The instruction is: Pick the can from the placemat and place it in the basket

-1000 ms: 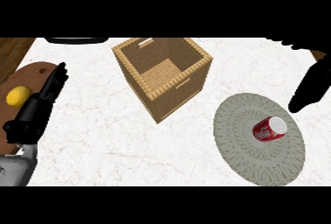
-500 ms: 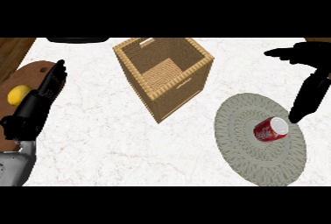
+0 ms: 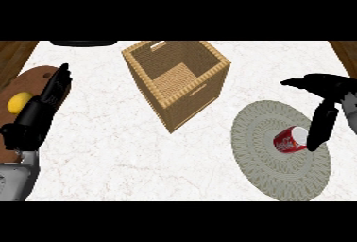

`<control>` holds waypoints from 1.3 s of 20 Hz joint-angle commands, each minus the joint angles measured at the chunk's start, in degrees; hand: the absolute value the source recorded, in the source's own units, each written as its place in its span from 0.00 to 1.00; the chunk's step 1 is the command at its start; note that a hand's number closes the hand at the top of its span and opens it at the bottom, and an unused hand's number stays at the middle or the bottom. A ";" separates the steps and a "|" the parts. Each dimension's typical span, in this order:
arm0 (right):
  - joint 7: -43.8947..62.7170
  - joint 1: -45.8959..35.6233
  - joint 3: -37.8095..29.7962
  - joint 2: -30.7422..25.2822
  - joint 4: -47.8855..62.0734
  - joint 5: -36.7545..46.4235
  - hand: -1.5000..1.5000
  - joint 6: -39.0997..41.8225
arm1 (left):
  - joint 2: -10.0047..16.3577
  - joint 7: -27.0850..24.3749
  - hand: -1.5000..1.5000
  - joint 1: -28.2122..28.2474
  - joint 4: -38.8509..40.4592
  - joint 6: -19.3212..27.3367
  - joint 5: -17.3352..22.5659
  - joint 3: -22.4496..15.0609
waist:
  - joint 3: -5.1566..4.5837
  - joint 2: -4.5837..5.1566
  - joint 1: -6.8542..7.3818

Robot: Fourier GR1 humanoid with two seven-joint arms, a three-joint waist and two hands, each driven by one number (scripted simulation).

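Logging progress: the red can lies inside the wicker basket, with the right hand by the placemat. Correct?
No. The head view shows the red can lying on the placemat, not inside the wicker basket; the right hand is by the placemat.

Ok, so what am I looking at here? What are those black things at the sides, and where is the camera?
There is one view, from the robot's head, looking steeply down at a white counter. The black shapes are its two hands. The left hand rests open at the left edge, over a wooden board with a yellow thing on it. The right hand hovers over the round grey placemat, its fingers straight beside the red can. Nothing is held. The woven basket, where the can should go, stands in the middle.
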 commanded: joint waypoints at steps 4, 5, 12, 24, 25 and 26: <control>-4.27 6.18 -2.99 1.19 0.16 9.67 0.00 1.61 | -2.13 -0.03 0.50 1.94 -2.31 -0.70 -1.99 0.85 | 0.01 -0.02 0.02; -4.23 7.87 -3.39 3.29 -0.85 10.51 0.00 0.58 | -0.80 0.67 0.50 -1.38 0.50 -2.96 -0.80 2.91 | 0.01 0.00 -0.14; -7.85 12.60 -6.83 5.24 -4.29 17.33 0.00 0.91 | -2.85 0.53 0.50 1.66 -1.66 -3.49 -2.74 3.67 | 0.01 -0.04 -0.08; -9.80 11.34 -11.57 13.67 0.43 26.40 0.00 1.30 | -8.18 -0.58 0.50 2.48 -2.58 -2.37 -8.07 2.52 | 0.00 -0.01 0.07; -13.44 12.33 -11.18 14.48 3.96 29.43 0.00 -1.66 | -4.91 0.51 0.50 1.24 -2.36 -5.83 -5.45 6.04 | 0.01 0.02 0.15; -13.02 19.70 -12.10 11.09 -5.57 27.90 0.00 -1.44 | -7.49 1.33 0.50 1.91 -2.82 -4.17 -6.57 3.75 | 0.00 -0.10 -0.36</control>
